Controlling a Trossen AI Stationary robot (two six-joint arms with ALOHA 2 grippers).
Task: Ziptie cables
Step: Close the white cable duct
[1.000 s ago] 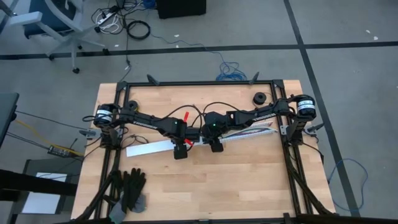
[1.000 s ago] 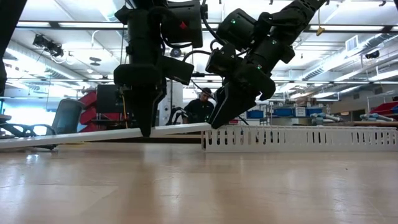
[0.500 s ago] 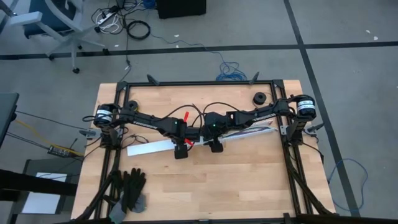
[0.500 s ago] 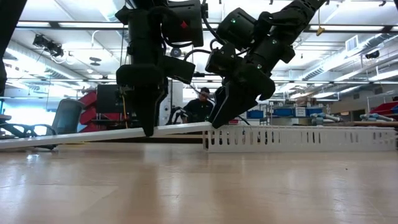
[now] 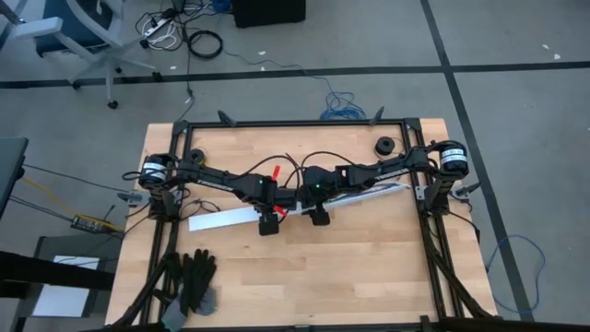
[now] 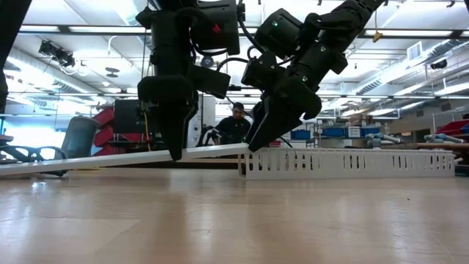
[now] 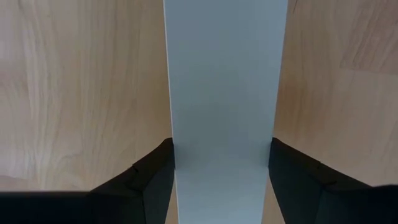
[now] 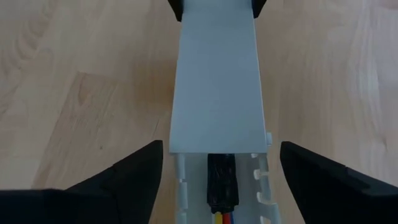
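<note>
The wooden table (image 5: pixel 369 267) fills the middle of the high view, with both dark arms reaching in to meet near its center. A long white slotted channel (image 6: pixel 352 163) lies across the table on the right arm's side. A flat white cover strip (image 5: pixel 226 219) stretches from that channel's end out toward the left arm's side; in the low view its end by the channel is lifted and its far end is down on the wood.

The left gripper (image 7: pixel 221 165) is closed on the cover strip, one dark finger pressed on each long edge. The right gripper (image 8: pixel 217 163) is spread wide. Its fingers (image 8: pixel 121 177) stand well apart from the strip's edges and from the channel, so it holds nothing.

The cables (image 8: pixel 222 218) lie inside the channel, right between the right gripper's open fingers. A small dark plug end (image 8: pixel 222 180) pokes out just under the cover strip's edge, with yellow and red wires behind it.

A pair of black gloves (image 5: pixel 192 277) sits near the table's front corner on the left arm's side.
</note>
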